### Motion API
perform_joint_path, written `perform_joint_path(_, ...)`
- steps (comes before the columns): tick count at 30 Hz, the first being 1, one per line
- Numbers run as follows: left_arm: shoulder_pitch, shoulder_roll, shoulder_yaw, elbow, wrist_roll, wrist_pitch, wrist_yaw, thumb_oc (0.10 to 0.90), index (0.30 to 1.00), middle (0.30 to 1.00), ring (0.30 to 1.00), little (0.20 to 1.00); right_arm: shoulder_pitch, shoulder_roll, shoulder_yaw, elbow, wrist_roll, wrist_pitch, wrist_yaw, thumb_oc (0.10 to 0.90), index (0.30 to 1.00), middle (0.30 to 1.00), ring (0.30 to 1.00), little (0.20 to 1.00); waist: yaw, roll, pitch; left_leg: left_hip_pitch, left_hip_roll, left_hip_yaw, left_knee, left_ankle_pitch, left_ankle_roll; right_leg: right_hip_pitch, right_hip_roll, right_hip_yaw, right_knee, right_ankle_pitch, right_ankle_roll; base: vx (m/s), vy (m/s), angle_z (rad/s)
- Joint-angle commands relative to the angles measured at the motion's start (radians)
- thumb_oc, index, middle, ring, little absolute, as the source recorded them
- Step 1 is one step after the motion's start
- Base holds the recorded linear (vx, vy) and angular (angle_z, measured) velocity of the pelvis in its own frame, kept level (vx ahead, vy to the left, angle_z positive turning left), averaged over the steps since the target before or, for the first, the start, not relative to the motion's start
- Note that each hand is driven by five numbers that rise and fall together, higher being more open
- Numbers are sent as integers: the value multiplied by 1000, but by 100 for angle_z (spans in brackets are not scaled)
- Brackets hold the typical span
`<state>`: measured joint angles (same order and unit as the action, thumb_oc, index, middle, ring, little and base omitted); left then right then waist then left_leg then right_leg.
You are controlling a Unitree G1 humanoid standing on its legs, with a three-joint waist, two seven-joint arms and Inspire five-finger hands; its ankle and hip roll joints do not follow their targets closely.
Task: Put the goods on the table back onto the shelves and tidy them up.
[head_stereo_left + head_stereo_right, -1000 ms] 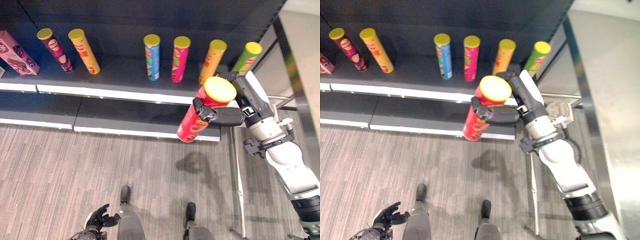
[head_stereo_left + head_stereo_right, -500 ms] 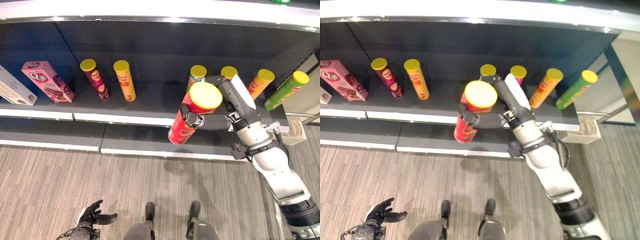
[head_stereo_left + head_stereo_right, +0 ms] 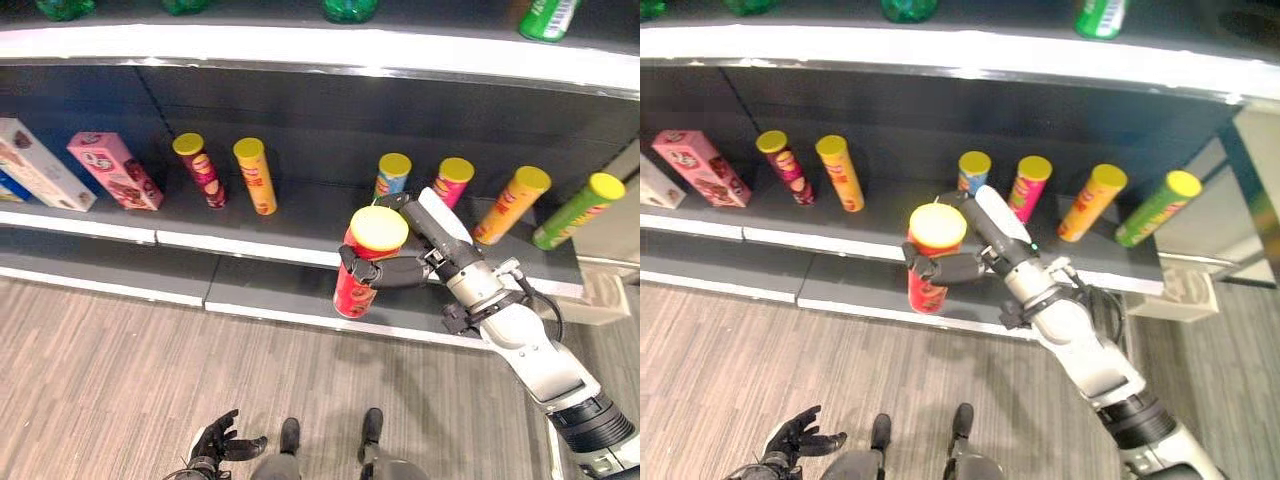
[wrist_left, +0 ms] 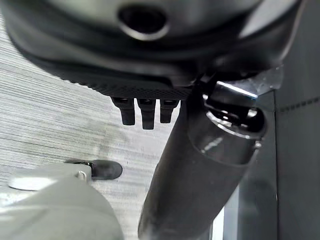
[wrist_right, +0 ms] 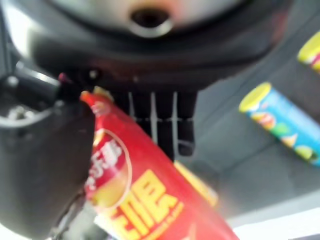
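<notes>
Before the dark shelf: one red cylindrical cardboard crisp can with a yellow lid (image 3: 365, 262), held aloft by the right hand (image 3: 405, 262).

Right hand: fingers and thumb wrapped round the can's upper body just under the lid, arm extended forward from the lower right. Can: long axis near upright, lid tilted slightly toward the camera, base over the lower shelf's front edge. Destination, by judgement: the gap on the dark shelf board (image 3: 300, 210) between the yellow tall can (image 3: 256, 176) and the blue tall can (image 3: 391, 178), lying ahead of and just left of the held can. Left hand (image 3: 218, 444): hanging at thigh height, fingers loosely spread, empty, well apart from the shelf.
</notes>
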<state>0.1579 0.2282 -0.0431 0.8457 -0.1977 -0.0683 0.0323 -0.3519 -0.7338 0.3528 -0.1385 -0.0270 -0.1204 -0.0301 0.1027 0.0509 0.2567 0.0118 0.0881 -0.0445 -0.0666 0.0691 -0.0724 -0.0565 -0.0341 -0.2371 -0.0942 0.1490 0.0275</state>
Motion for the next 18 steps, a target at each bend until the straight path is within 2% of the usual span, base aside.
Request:
perform_joint_path(1, -1, 103, -48, -30, -45, -31, 13, 800, 900, 900, 900, 900, -165, 59, -58, -65, 5, -91, -95, 400, 300, 300, 300, 300, 23, -49, 13, -119, -47, -3, 241, -127, -26, 70, -84, 35, 13, -130, 76, -121, -101, 45)
perform_joint_path(2, -2, 103, -47, -30, -45, -30, 13, 800, 900, 900, 900, 900, -168, 60, -57, -62, 5, -92, -96, 400, 300, 300, 300, 300, 19, -48, 11, -129, -47, -7, 254, -132, -26, 67, -84, 32, 13, -130, 76, -66, -8, 30)
perform_joint_path(3, -4, 100, -55, -38, -62, -35, 20, 800, 900, 900, 900, 900, -193, 68, -52, -25, -7, -90, -126, 400, 300, 300, 300, 300, 28, -45, 27, -178, -43, -38, 273, -121, -39, 68, -92, 22, 13, -136, 79, -11, 36, 27)
perform_joint_path(5, 3, 98, -58, -32, -67, -30, 22, 800, 900, 900, 900, 900, -227, 74, -42, 5, -49, -76, -157, 400, 300, 300, 300, 300, 35, -38, 18, -198, -14, -52, 208, -86, -36, 70, -93, 18, 10, -138, 90, 41, 56, 18)
perform_joint_path(6, 3, 98, -58, -32, -67, -30, 22, 800, 900, 900, 900, 900, -228, 74, -42, 6, -49, -76, -158, 400, 300, 300, 300, 300, 35, -39, 18, -197, -14, -51, 207, -85, -36, 70, -94, 18, 10, -138, 90, 148, 147, 14)
perform_joint_path(7, 19, 107, -61, -16, -49, -27, 25, 800, 900, 900, 900, 900, -252, 84, -43, 32, -126, -64, -204, 400, 300, 300, 300, 300, 53, -10, -8, -169, 4, -67, 56, -44, -29, 69, -81, 30, 7, -152, 101, 140, 176, 6)
perform_joint_path(12, 27, 108, -60, 8, -35, -33, 43, 800, 900, 900, 900, 900, -296, 103, -34, 93, -232, -28, -270, 400, 300, 300, 300, 300, 73, 22, -23, -116, -16, -28, -6, -29, -22, 59, -110, 51, 7, -143, 118, 96, 179, -30)
perform_joint_path(13, 26, 116, -63, 2, -37, -38, 49, 800, 900, 900, 900, 900, -327, 99, -32, 119, -251, -20, -290, 400, 300, 300, 300, 300, 84, 31, -20, -116, -25, -22, -13, -27, -18, 44, -122, 59, 7, -134, 124, 24, 186, 5)
perform_joint_path(18, 15, 127, -93, -15, -50, -53, 64, 800, 900, 900, 900, 900, -435, 67, -25, 203, -280, -1, -341, 400, 300, 300, 300, 300, 104, 48, -7, -140, -46, -20, -21, -22, -8, 8, -146, 61, 7, -114, 139, -3, 108, 15)
